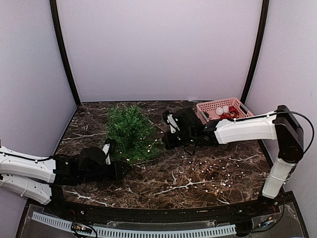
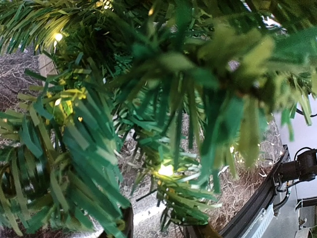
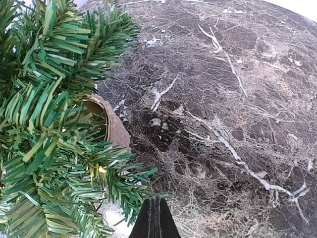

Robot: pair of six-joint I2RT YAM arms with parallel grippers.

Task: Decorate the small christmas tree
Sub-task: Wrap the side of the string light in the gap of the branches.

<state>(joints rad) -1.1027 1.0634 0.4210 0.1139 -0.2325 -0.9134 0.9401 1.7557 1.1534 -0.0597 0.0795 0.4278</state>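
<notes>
Two tools are flanking the tree [image 1: 130, 133], which is sitting left of the worktop's [image 1: 163, 193] middle. Needles are filling the left wrist view, hiding the left tool [image 1: 120, 169]: cannot tell its state. The right tool [image 3: 155, 210] is showing clenched, empty, tips only.

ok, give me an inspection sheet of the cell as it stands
Surface: dark marble table.
Job's things: tree standing left of centre, lights lit; no ornaments seen on it.
Clutter: pink basket at back right, holding red ornaments and white balls.
Grippers: left pincer open among the tree's lower branches; right pincer shut, low beside the tree.
Cables: light string loose on the table right of the tree; black cable on the right arm.
Surroundings: pale walls, black corner posts.
</notes>
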